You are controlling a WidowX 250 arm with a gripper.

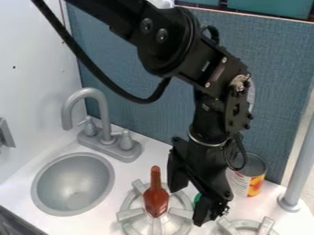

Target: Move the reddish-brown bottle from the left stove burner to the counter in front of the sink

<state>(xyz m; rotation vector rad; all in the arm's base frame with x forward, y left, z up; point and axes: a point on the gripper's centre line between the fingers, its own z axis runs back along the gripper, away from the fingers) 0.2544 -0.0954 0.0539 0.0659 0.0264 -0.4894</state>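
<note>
A blue-grey panel (pixel 138 105) backs the white worktop (pixel 144 147). In the camera view, the gripper (pixel 187 207) hangs over the front of it, jaws apart. Just to their left, a red-brown bottle (pixel 155 199) sits on a grey burner (pixel 127 215), neck up. A sliver of something green (pixel 197 198) shows by the jaws; whether they touch it, I cannot tell. Behind and right of them is a can (pixel 255 180); farther left, a sink (pixel 72 181) and tap (pixel 103 112).
</note>
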